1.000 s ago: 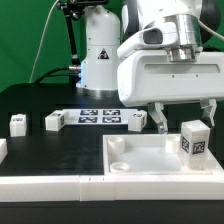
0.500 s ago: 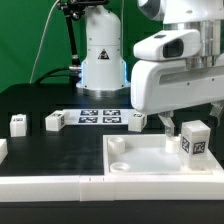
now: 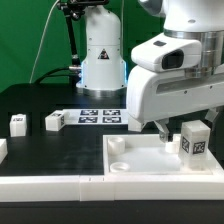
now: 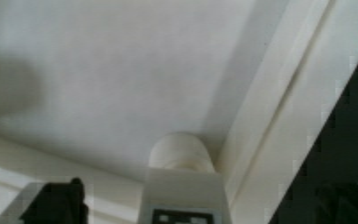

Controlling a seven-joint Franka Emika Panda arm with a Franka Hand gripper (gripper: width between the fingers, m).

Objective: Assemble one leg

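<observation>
A leg [image 3: 196, 140], a small white block with a black-and-white tag, stands upright on the large white panel [image 3: 140, 160] near its right side in the exterior view. My gripper [image 3: 185, 131] hangs low over the panel, open, with one finger [image 3: 160, 128] beside the leg. In the wrist view the leg [image 4: 185, 175] lies between the jaws with gaps on both sides. My gripper [image 4: 194, 208] is not closed on it. One dark finger [image 4: 55, 202] shows beside the leg.
Three more legs [image 3: 18, 123], [image 3: 54, 121], [image 3: 137, 120] stand on the black table behind the panel. The marker board [image 3: 98, 116] lies by the robot base. A long white bar [image 3: 45, 186] lies along the front edge.
The gripper has turned but otherwise barely moved, staying beside the leg standing on the panel. The leg and other parts have not moved.
</observation>
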